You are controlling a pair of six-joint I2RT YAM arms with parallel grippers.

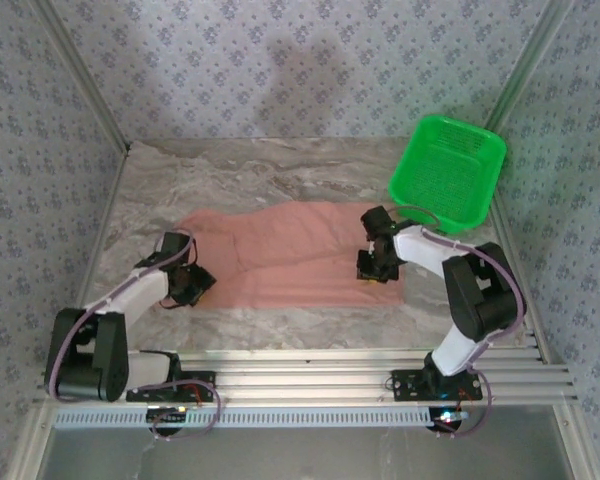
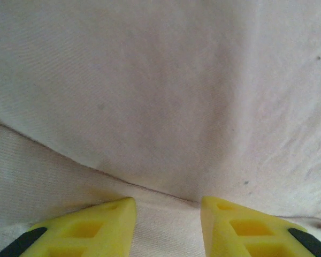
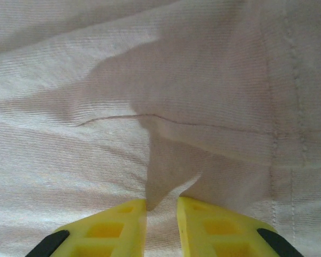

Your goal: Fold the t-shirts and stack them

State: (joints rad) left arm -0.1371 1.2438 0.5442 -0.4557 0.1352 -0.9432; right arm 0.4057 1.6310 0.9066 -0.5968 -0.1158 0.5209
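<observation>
Marble table (image 1: 280, 165). Salmon-pink t-shirt (image 1: 290, 255) spread flat across table middle, long side running left to right. Green basket (image 1: 446, 170) at far right corner, just beyond shirt, tilted against wall. Left gripper (image 1: 195, 285) at shirt's near left edge, fingers parted over fold of cloth. Right gripper (image 1: 373, 265) at shirt's near right edge, fingers nearly together, over cloth beside stitched hem.

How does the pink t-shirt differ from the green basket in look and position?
The t-shirt is dusty pink soft cloth; the basket is bright green perforated plastic. The t-shirt lies spread flat mid-table; the basket stands in the far right corner. The left gripper and the right gripper are down on the t-shirt; neither touches the basket. Both rest on the marble table.
</observation>
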